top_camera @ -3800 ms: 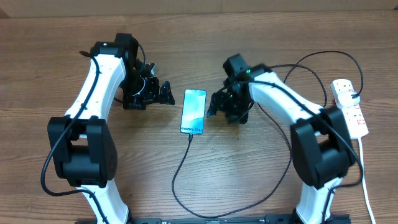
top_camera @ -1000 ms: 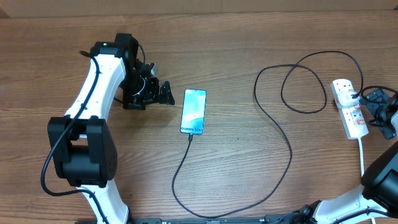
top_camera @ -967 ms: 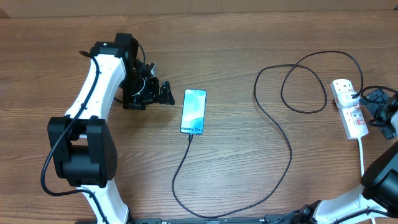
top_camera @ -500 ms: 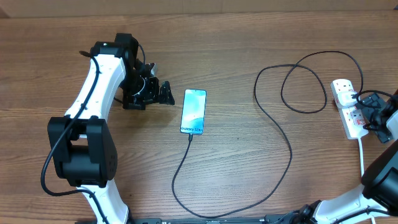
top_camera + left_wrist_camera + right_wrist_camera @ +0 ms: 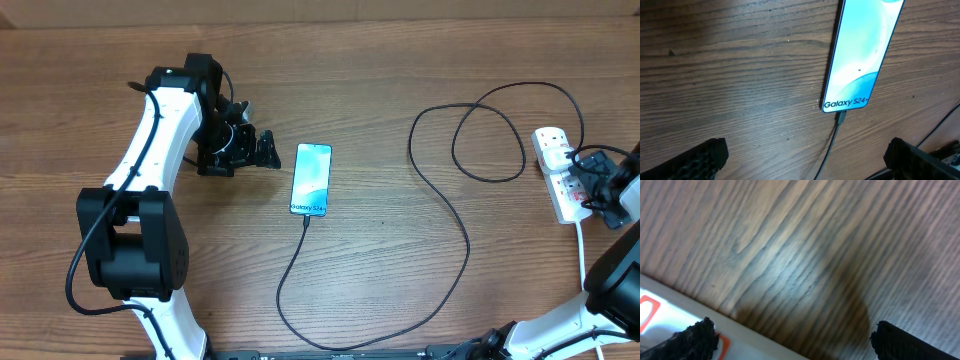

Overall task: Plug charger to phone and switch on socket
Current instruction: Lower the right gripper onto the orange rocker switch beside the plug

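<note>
The phone [image 5: 311, 179] lies face up in the middle of the table, its blue screen lit. It also shows in the left wrist view [image 5: 862, 55]. The black charger [image 5: 466, 236] has its tip in the phone's lower end [image 5: 839, 118]. It loops right to the white socket [image 5: 551, 141] at the right edge. My left gripper [image 5: 268, 152] is open and empty just left of the phone [image 5: 807, 165]. My right gripper [image 5: 589, 184] is open over the socket's right side. Its wrist view shows the socket's white edge [image 5: 675, 317] with red switches [image 5: 647, 312] by one fingertip [image 5: 802, 340].
The socket's white lead [image 5: 584, 262] runs down the right edge toward the front. The charger forms a big loop [image 5: 490, 135] left of the socket and a long curve [image 5: 300, 320] near the front edge. The table is brown wood [image 5: 400, 60].
My right arm left the phone's right side and swung to the socket at the right edge, then edged left onto it in the last second. The left arm, phone and charger have not moved.
</note>
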`<control>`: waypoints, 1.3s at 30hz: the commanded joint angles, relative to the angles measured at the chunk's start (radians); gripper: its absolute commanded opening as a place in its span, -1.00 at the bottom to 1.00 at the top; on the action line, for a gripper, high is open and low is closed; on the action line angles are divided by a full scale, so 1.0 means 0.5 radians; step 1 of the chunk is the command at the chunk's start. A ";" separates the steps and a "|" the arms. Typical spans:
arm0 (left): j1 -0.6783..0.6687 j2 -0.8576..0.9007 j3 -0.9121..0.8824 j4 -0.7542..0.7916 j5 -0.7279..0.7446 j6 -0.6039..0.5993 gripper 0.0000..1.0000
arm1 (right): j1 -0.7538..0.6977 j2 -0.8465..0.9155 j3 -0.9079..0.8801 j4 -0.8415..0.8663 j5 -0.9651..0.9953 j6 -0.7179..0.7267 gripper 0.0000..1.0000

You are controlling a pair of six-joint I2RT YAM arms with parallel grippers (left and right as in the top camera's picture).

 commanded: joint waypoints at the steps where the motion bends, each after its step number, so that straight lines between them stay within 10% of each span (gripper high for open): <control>1: -0.013 -0.021 0.011 0.002 -0.008 -0.027 0.99 | 0.002 0.045 -0.016 -0.047 -0.071 -0.018 1.00; 39: -0.013 -0.021 0.011 0.002 -0.007 -0.027 0.99 | 0.002 0.046 -0.016 -0.242 -0.227 -0.079 0.95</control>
